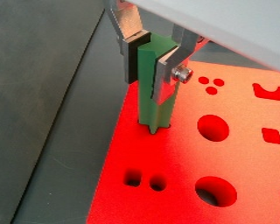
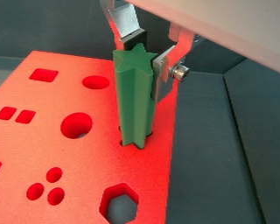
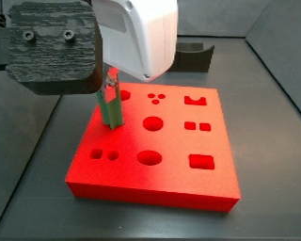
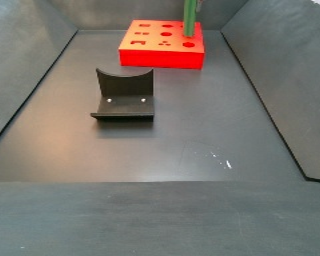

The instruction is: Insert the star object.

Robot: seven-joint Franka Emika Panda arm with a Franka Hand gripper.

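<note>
The star object [image 1: 154,92] is a long green rod with a star-shaped top, also seen in a wrist view [image 2: 133,96]. It stands upright with its lower end in a hole near the edge of the red block [image 1: 230,157], which has several shaped holes [image 2: 55,166]. My gripper [image 1: 152,54] is shut on the rod's upper part, with silver fingers on both sides [image 2: 149,54]. In a side view the rod [image 3: 112,110] rises from the block's [image 3: 153,174] left side under the wrist. In a side view the rod [image 4: 191,14] stands on the far block [image 4: 156,52].
A dark grey curved block [image 4: 123,95] stands on the grey floor in front of the red block, and behind it in a side view [image 3: 194,54]. Grey bin walls [image 4: 23,90] slope up on both sides.
</note>
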